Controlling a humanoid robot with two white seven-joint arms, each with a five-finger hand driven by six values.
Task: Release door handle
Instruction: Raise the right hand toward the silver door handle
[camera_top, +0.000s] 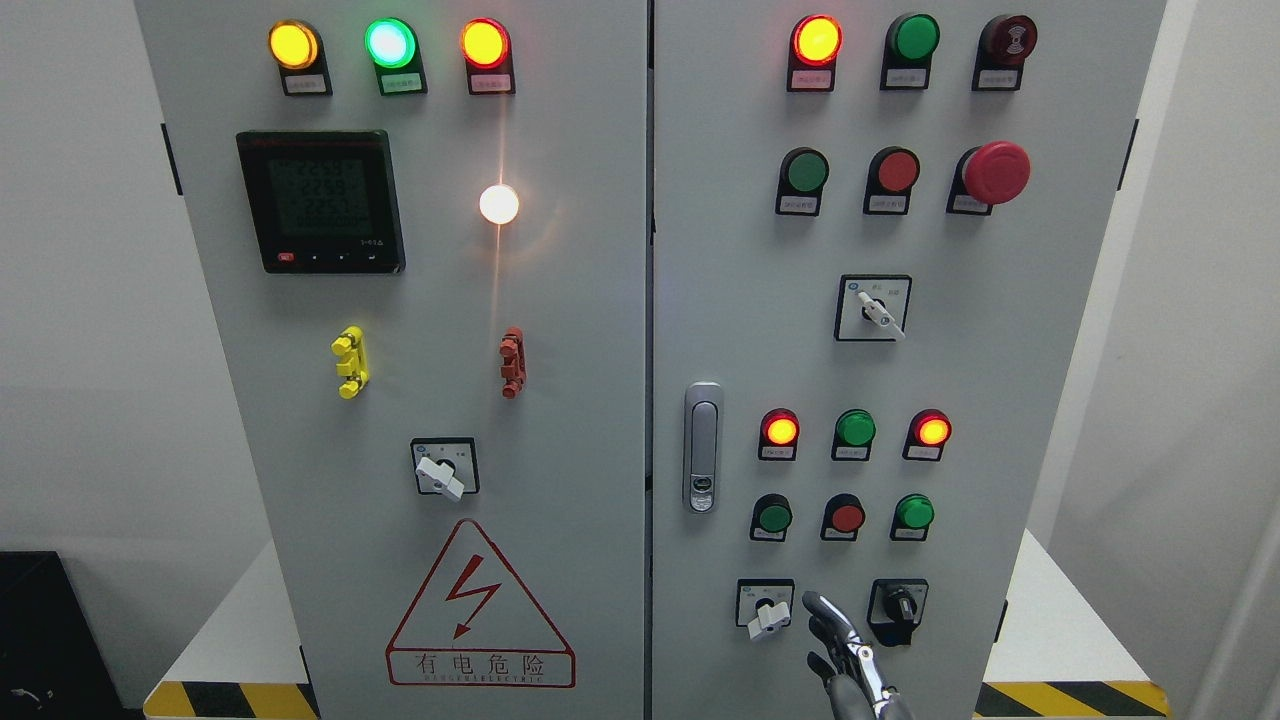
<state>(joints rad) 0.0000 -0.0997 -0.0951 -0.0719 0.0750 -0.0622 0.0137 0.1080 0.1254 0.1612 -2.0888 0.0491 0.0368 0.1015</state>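
Note:
A silver door handle (703, 447) sits upright in its recess near the left edge of the cabinet's right door (1000, 400). My right hand (835, 640) rises from the bottom edge, well below and to the right of the handle and apart from it. Its fingers (828, 612) are stretched out and hold nothing; the tips lie between the white rotary switch (768, 612) and the black knob switch (898, 605). Both doors look shut. The left arm does not show.
The grey cabinet carries lit indicator lamps (817, 40), push buttons, a red emergency stop (996, 172), a meter display (320, 200) and a high-voltage warning triangle (480, 610). Yellow-black hazard tape (1070, 698) marks the plinth. White walls stand at both sides.

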